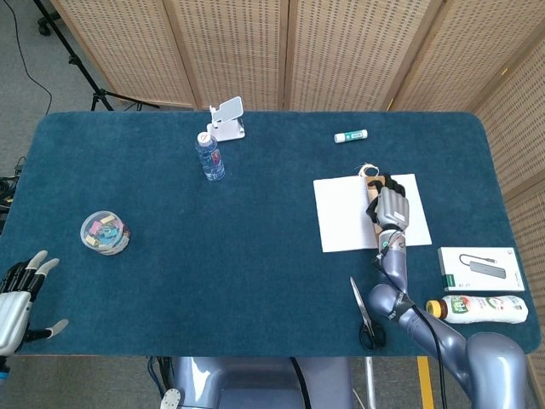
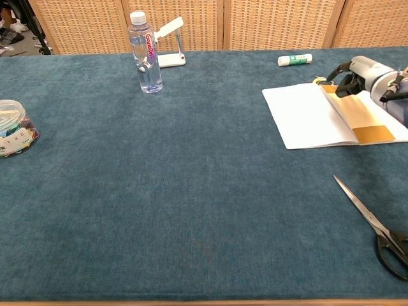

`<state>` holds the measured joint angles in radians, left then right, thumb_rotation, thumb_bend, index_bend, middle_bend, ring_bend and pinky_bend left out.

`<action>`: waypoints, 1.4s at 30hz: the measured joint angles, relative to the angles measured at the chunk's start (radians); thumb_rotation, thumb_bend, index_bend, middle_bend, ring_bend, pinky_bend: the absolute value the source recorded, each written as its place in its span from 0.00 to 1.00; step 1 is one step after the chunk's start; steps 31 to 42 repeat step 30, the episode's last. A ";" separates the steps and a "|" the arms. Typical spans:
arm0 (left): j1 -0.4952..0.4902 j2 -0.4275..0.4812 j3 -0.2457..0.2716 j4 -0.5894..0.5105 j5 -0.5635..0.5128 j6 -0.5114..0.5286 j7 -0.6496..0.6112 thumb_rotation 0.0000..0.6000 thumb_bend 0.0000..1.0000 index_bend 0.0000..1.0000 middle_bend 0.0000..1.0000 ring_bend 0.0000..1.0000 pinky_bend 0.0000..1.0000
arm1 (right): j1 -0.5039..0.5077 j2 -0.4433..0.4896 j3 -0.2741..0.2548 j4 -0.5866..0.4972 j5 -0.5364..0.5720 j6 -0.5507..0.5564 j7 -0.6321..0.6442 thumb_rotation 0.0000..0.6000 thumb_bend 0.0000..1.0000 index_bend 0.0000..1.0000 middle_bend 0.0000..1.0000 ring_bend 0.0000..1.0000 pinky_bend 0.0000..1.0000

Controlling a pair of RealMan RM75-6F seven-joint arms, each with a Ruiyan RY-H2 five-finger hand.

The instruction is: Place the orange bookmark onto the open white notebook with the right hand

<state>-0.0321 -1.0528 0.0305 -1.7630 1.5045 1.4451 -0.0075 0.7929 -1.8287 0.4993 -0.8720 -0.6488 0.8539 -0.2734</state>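
The open white notebook [image 1: 349, 213] [image 2: 306, 115] lies at the right of the blue table. The orange bookmark [image 2: 358, 116] lies flat on its right page, with a string tassel [image 1: 369, 169] at the far end. My right hand [image 1: 391, 204] [image 2: 364, 71] hovers over the bookmark's far end, fingers curved down towards it and nothing in its grip. In the head view the hand hides most of the bookmark. My left hand [image 1: 19, 295] hangs off the table's near left corner, fingers spread and holding nothing.
Scissors [image 1: 366, 313] [image 2: 376, 223] lie near the front edge, below the notebook. A boxed cable hub [image 1: 481, 268] and a drink bottle [image 1: 477, 308] sit at the right. A glue stick [image 1: 351, 135], water bottle [image 1: 209, 156], phone stand [image 1: 227, 118] and jar of clips [image 1: 106, 232] stand farther off.
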 measured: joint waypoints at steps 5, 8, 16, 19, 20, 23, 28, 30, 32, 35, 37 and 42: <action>0.000 0.003 0.000 0.004 0.004 0.002 -0.010 1.00 0.00 0.00 0.00 0.00 0.00 | -0.057 0.099 -0.041 -0.142 -0.175 0.051 0.091 1.00 0.50 0.15 0.00 0.00 0.00; 0.002 0.004 -0.001 0.007 0.005 0.007 -0.014 1.00 0.00 0.00 0.00 0.00 0.00 | -0.101 0.167 -0.087 -0.208 -0.320 0.098 0.157 1.00 0.09 0.09 0.00 0.00 0.00; 0.014 0.002 -0.005 0.013 0.010 0.040 -0.013 1.00 0.00 0.00 0.00 0.00 0.00 | -0.246 0.347 -0.241 -0.311 -0.692 0.363 0.310 1.00 0.00 0.05 0.00 0.00 0.00; 0.020 0.000 -0.007 0.017 0.013 0.055 -0.006 1.00 0.00 0.00 0.00 0.00 0.00 | -0.310 0.410 -0.296 -0.342 -0.772 0.467 0.338 1.00 0.00 0.03 0.00 0.00 0.00; 0.023 -0.001 -0.008 0.019 0.014 0.063 -0.002 1.00 0.00 0.00 0.00 0.00 0.00 | -0.338 0.432 -0.314 -0.356 -0.794 0.508 0.341 1.00 0.00 0.03 0.00 0.00 0.00; 0.032 -0.010 -0.014 0.025 0.017 0.092 0.012 1.00 0.00 0.00 0.00 0.00 0.00 | -0.416 0.481 -0.358 -0.401 -0.836 0.608 0.338 1.00 0.00 0.02 0.00 0.00 0.00; 0.049 -0.028 -0.028 0.038 0.016 0.132 0.046 1.00 0.00 0.00 0.00 0.00 0.00 | -0.538 0.531 -0.411 -0.485 -0.873 0.745 0.294 1.00 0.00 0.01 0.00 0.00 0.00; 0.053 -0.032 -0.033 0.040 0.014 0.143 0.052 1.00 0.00 0.00 0.00 0.00 0.00 | -0.579 0.544 -0.427 -0.519 -0.882 0.788 0.272 1.00 0.00 0.00 0.00 0.00 0.00; 0.053 -0.032 -0.033 0.040 0.014 0.143 0.052 1.00 0.00 0.00 0.00 0.00 0.00 | -0.579 0.544 -0.427 -0.519 -0.882 0.788 0.272 1.00 0.00 0.00 0.00 0.00 0.00; 0.053 -0.032 -0.033 0.040 0.014 0.143 0.052 1.00 0.00 0.00 0.00 0.00 0.00 | -0.579 0.544 -0.427 -0.519 -0.882 0.788 0.272 1.00 0.00 0.00 0.00 0.00 0.00; 0.053 -0.032 -0.033 0.040 0.014 0.143 0.052 1.00 0.00 0.00 0.00 0.00 0.00 | -0.579 0.544 -0.427 -0.519 -0.882 0.788 0.272 1.00 0.00 0.00 0.00 0.00 0.00; 0.053 -0.032 -0.033 0.040 0.014 0.143 0.052 1.00 0.00 0.00 0.00 0.00 0.00 | -0.579 0.544 -0.427 -0.519 -0.882 0.788 0.272 1.00 0.00 0.00 0.00 0.00 0.00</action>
